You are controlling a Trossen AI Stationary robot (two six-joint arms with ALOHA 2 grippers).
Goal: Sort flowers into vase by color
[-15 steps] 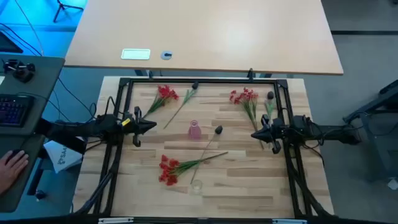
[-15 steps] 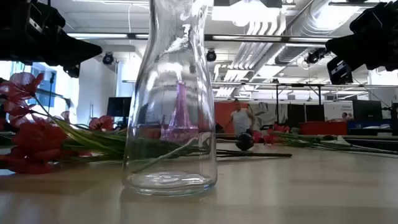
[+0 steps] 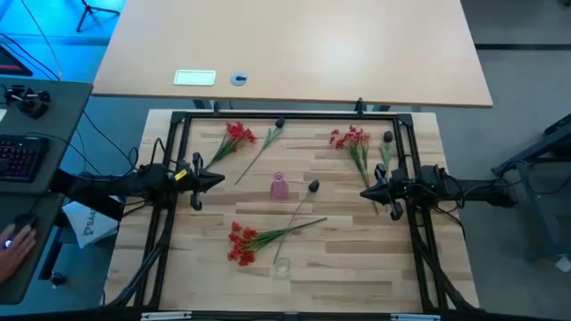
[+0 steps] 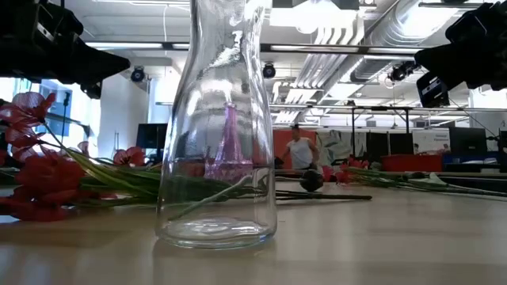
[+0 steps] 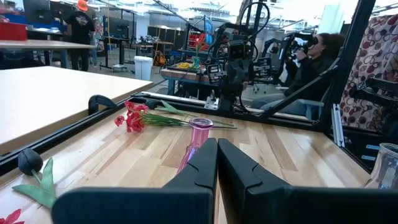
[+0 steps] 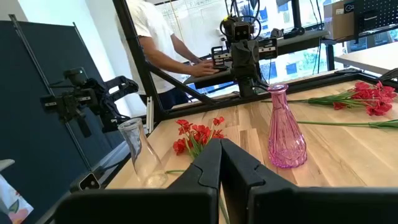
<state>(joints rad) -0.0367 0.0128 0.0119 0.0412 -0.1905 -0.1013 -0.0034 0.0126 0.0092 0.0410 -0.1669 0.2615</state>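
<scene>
Nothing is held yet, seen from above: the left gripper (image 3: 217, 180) at centre-left and the right gripper (image 3: 366, 193) at centre-right both sit clenched and empty, tips pointing inward across the table (image 3: 357, 267). The flowers lie scattered: a red bunch (image 3: 236, 135) and a dark bloom (image 3: 279, 123) at upper left, a second red bunch (image 3: 350, 138) and dark bloom (image 3: 388, 136) at upper right, a third red bunch (image 3: 239, 243) at lower centre with a dark bloom (image 3: 314, 186) near the middle. The pink vase (image 3: 279, 187) stands mid-frame, the clear vase (image 3: 282, 266) below it. The lower stalks cross, so lifting one could drag the other.

From table height, the clear vase (image 4: 218, 127) fills the middle, tall and narrow-necked (likely easy to tip with a sideways nudge). Red blossoms (image 4: 40, 186) lie just beside it at left.

The left wrist view shows that arm's fingers (image 5: 200, 168) pressed together, the pink vase (image 5: 198, 134) straight ahead; a forward reach could knock it over.

The right wrist view shows its fingers (image 6: 208, 165) likewise closed, with the pink vase (image 6: 285, 130) at right and the clear vase (image 6: 140, 152) at left. Thin stalks lying flat on wood may slip a pinch, and a dark bloom could end up in the wrong vase.
</scene>
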